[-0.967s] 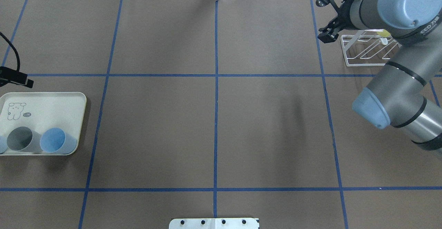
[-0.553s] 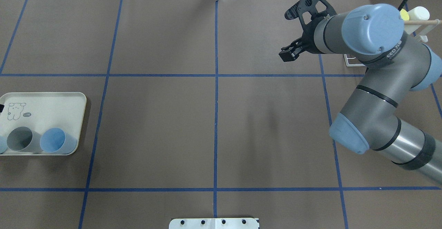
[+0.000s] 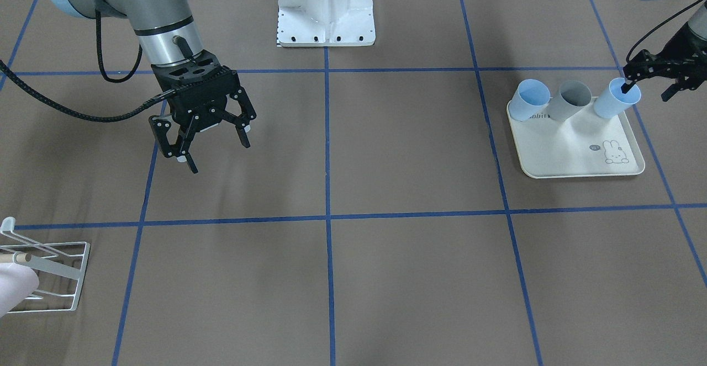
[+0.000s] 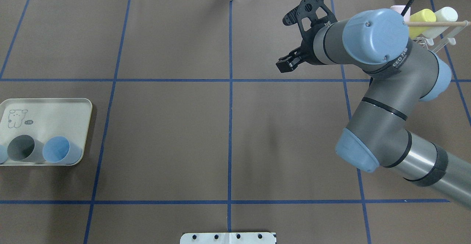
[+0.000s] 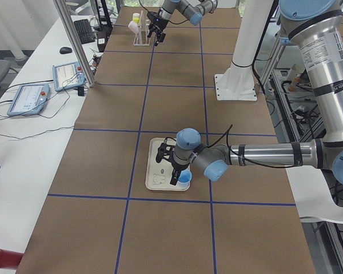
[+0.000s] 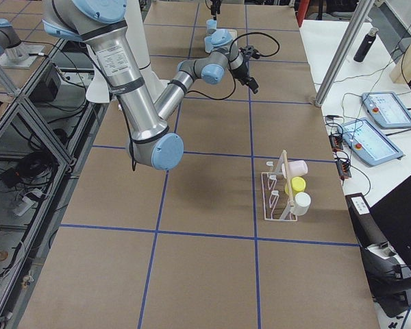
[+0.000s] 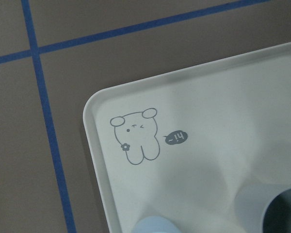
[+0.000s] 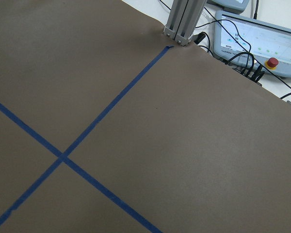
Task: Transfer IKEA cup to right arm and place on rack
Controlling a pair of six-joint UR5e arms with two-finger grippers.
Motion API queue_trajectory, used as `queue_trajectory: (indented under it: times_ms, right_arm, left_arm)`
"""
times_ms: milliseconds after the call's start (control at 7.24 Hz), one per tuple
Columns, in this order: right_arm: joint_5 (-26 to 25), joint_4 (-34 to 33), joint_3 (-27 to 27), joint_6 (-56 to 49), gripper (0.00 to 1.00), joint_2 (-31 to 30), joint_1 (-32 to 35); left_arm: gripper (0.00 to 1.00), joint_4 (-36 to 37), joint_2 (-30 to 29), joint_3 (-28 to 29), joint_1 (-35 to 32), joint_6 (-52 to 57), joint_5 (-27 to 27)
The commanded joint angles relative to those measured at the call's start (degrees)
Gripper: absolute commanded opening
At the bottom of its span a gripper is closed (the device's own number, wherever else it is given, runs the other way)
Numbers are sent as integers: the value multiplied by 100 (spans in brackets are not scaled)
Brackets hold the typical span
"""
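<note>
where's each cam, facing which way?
Front-facing: opposite side, facing base; right gripper, left gripper.
Overhead: behind base, forward-down; right arm.
Exterior left: left end; left arm near.
Exterior right: right end; rack, right arm near.
Left wrist: down onto tray; no body.
Right wrist: onto table; no body.
Shared: tray also overhead, front-facing.

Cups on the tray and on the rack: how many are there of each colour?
Blue cups: 2
Grey cup: 1
Pink cup: 1
Yellow cup: 1
White cup: 1
Total: 6
</note>
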Motion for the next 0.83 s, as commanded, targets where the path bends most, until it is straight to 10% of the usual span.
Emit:
queue_trajectory:
  times_ms: [0,691]
  right_arm:
    - [4,-3,2,4,100,5,-28]
    - [-5,-3,-15,-5,100,-13,-46]
  left_arm:
    - [100,-471,307,252,-6,-9,-26]
    - [82,-455,213,340,47,-167,-34]
